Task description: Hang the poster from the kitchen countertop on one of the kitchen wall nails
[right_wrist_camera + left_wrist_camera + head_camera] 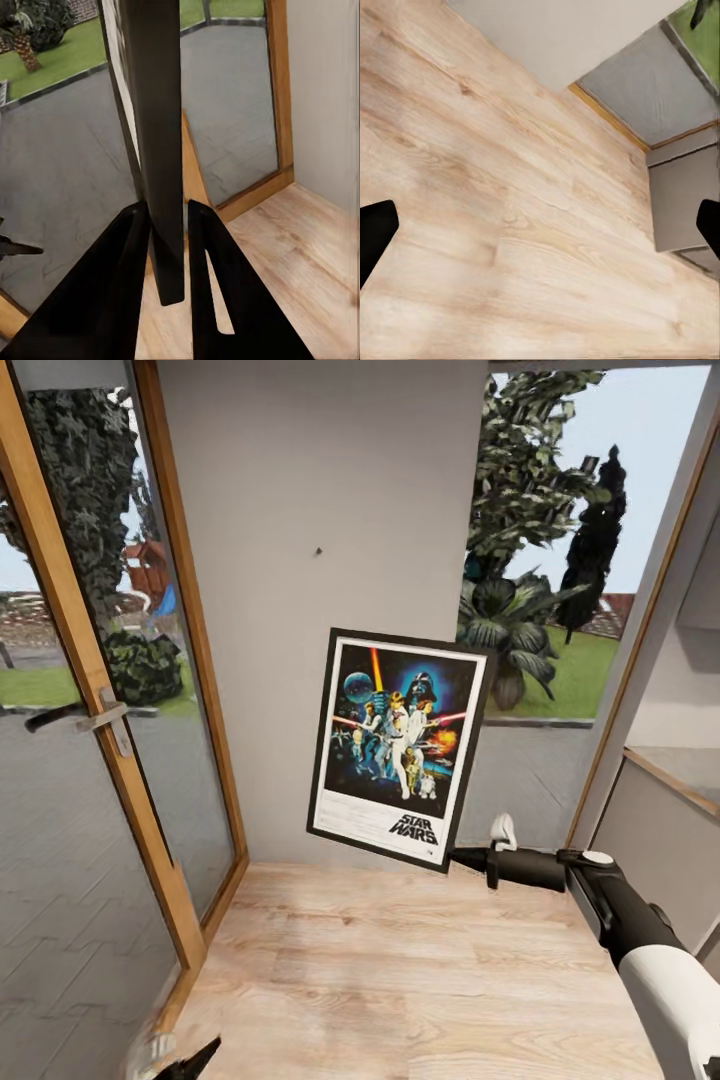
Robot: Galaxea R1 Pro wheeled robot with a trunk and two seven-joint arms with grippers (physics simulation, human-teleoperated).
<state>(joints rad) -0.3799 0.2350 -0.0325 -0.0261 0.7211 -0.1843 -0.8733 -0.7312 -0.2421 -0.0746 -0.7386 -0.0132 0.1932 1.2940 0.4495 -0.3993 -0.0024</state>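
While the right gripper (462, 856) is pinching the lower right corner of the poster (398, 745), its jaws pressed onto the frame edge, the hanging step is under way. The poster is being held tilted in the air before the grey wall (300, 510), below and right of a small dark nail (318, 549). Next, the flat, black-framed rectangle needs lifting and levelling toward that nail. The left gripper (540, 232) is hanging with jaws spread over pale, grained wooden floor (400, 970).
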